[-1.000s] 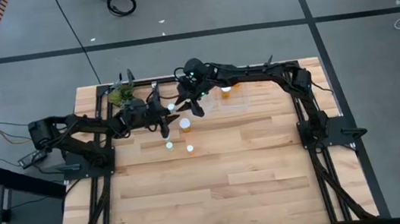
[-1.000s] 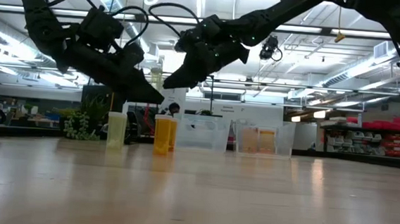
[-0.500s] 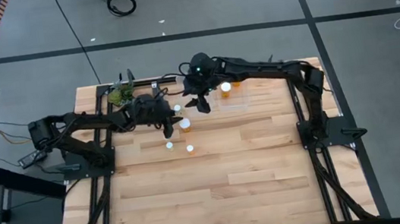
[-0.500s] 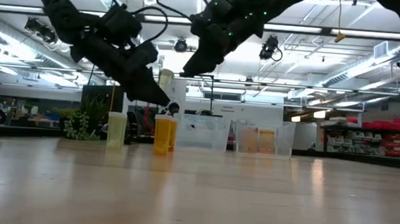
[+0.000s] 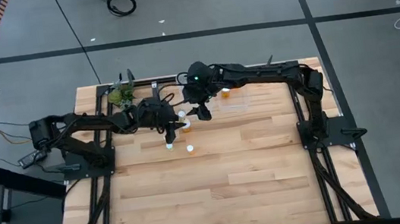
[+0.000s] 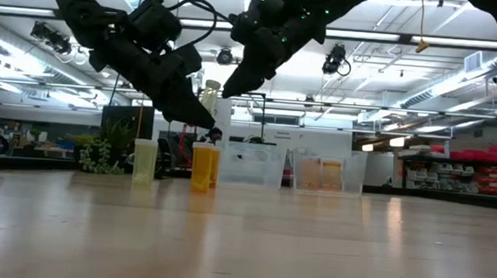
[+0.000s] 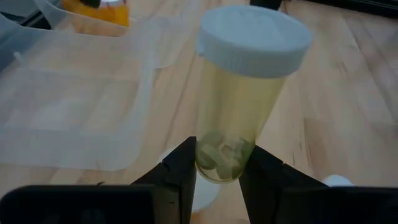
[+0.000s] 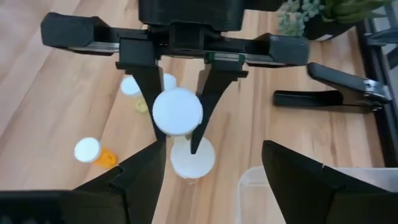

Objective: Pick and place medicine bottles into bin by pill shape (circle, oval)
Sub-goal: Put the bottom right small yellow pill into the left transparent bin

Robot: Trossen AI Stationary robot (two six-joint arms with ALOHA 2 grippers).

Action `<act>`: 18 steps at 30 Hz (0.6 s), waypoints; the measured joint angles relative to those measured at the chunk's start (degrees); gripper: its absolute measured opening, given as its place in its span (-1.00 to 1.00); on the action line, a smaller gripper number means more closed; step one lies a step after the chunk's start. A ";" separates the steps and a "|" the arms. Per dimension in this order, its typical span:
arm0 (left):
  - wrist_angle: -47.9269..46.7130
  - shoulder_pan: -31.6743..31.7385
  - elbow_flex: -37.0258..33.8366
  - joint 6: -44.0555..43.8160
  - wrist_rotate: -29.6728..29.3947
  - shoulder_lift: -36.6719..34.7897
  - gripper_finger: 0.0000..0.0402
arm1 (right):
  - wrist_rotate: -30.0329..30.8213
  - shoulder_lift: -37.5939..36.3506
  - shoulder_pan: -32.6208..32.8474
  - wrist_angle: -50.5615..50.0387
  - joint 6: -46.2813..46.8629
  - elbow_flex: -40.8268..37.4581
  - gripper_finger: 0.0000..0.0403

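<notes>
Toward the far edge of the wooden table (image 5: 231, 177), a little left of centre, both arms meet above a small cluster of bottles. A green plant sprig (image 5: 123, 95) sits at the far left corner, and clear plastic bins (image 6: 286, 168) stand along the far edge to the right of the cluster, one holding an orange bottle (image 7: 102, 11). Below the grippers an orange standing bottle (image 6: 203, 167) and a paler standing bottle (image 6: 143, 161) rest on the wood, with two more white-capped bottles (image 5: 189, 149) nearer on the table; a small orange one stands upright.

The left gripper (image 7: 217, 168) is clamped on the lower part of a lifted bottle (image 7: 239, 106), holding it in the air above the standing orange one. This bottle is a pale yellowish, see-through cylinder with a round white cap, tilted, and a few pale pills lie at its bottom between the fingers.

The right gripper (image 8: 211, 165) hovers just beside it, facing the cap, its fingers spread wide and holding nothing.
</notes>
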 joint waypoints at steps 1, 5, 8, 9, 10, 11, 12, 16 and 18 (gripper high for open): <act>-0.11 -0.05 0.00 -0.01 0.03 0.00 -0.45 | 0.00 0.00 0.05 -0.06 0.12 0.00 0.35; -1.31 -0.26 0.00 -0.02 -0.01 0.00 -0.45 | 0.26 0.01 0.10 -0.14 0.70 0.00 0.35; -1.72 -0.28 0.00 -0.04 -0.01 0.00 -0.45 | 0.40 0.01 0.42 0.20 0.97 0.00 0.34; -1.66 -0.28 0.00 -0.04 -0.01 0.00 -0.45 | 0.39 0.01 0.70 0.45 0.88 0.00 0.34; -1.61 -0.28 0.00 0.00 -0.01 0.00 -0.45 | 0.39 0.01 1.02 0.50 0.51 0.00 0.34; -1.62 -0.28 0.00 0.02 -0.01 0.00 -0.45 | 0.39 0.01 1.34 0.50 -0.18 0.00 0.34; -1.63 -0.28 0.00 0.02 -0.10 0.00 -0.45 | 0.38 0.01 1.65 0.67 -0.64 0.00 0.34; -1.58 -0.28 0.00 0.07 -0.65 0.00 -0.45 | 0.32 0.03 2.09 1.79 -0.93 -0.19 0.34; -1.52 -0.28 0.00 0.21 -0.69 0.00 -0.45 | 0.03 0.64 2.02 3.98 -0.86 -0.90 0.34</act>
